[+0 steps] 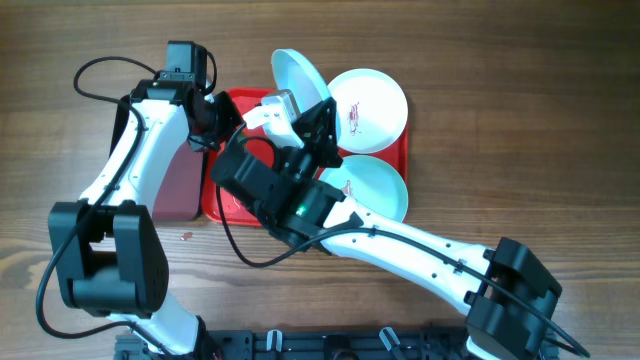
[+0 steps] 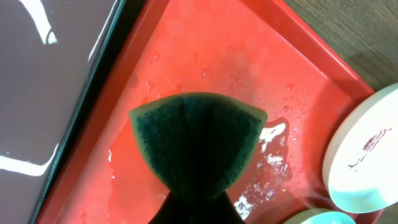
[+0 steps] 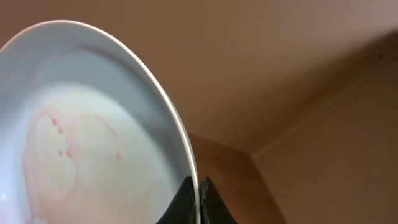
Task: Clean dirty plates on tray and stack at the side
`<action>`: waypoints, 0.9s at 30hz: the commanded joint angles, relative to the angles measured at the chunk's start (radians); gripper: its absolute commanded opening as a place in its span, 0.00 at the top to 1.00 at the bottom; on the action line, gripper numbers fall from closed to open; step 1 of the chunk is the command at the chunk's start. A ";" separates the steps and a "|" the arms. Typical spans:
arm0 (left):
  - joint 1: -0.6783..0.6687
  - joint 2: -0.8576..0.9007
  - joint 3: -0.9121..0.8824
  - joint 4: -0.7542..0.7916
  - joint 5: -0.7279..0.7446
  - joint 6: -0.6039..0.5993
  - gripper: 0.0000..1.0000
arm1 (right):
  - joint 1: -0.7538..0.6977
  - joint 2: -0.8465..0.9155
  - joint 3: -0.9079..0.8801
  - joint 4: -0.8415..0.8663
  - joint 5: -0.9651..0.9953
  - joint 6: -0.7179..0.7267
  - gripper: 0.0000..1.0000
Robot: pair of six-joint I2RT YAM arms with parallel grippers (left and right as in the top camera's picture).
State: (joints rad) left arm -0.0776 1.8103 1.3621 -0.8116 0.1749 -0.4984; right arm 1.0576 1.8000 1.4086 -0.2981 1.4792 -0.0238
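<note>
The red tray [image 1: 222, 205] lies at the table's middle. A white plate [image 1: 368, 104] with red smears rests on its far right corner, and a pale blue-green plate [image 1: 378, 190] sits nearer. My right gripper [image 1: 318, 118] is shut on the rim of a third, pale plate [image 1: 298, 76] and holds it tilted above the tray. The right wrist view shows the fingers [image 3: 199, 190] pinching that rim, and faint pink smears on the plate [image 3: 81, 143]. My left gripper [image 2: 196, 214] is shut on a dark green sponge [image 2: 196, 140] over the wet tray floor [image 2: 186, 56].
A dark maroon, black-rimmed tray [image 1: 172, 185] lies against the red tray's left side and also shows in the left wrist view [image 2: 43, 81]. A smeared plate [image 2: 367, 155] sits at that view's right edge. Bare wooden table [image 1: 520, 120] surrounds the trays.
</note>
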 commanded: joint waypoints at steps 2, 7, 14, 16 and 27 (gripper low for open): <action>-0.006 0.011 -0.007 0.003 0.022 0.016 0.96 | 0.002 -0.026 -0.002 0.018 0.040 0.000 0.96; -0.006 0.011 -0.007 -0.009 0.022 0.016 0.96 | 0.002 -0.026 -0.002 0.029 0.040 -0.003 0.96; -0.006 0.011 -0.007 -0.008 0.014 0.015 0.96 | -0.012 -0.026 -0.002 -0.026 -0.051 0.049 0.96; -0.006 0.011 -0.007 -0.007 0.014 0.015 0.96 | -0.055 -0.026 -0.002 -0.142 -0.187 0.196 0.96; -0.006 0.011 -0.007 -0.008 -0.027 0.016 0.96 | -0.595 -0.284 -0.002 -0.407 -1.230 0.476 0.96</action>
State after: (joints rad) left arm -0.0776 1.8126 1.3621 -0.8196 0.1753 -0.4984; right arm 0.6052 1.6417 1.4078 -0.6666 0.5961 0.3985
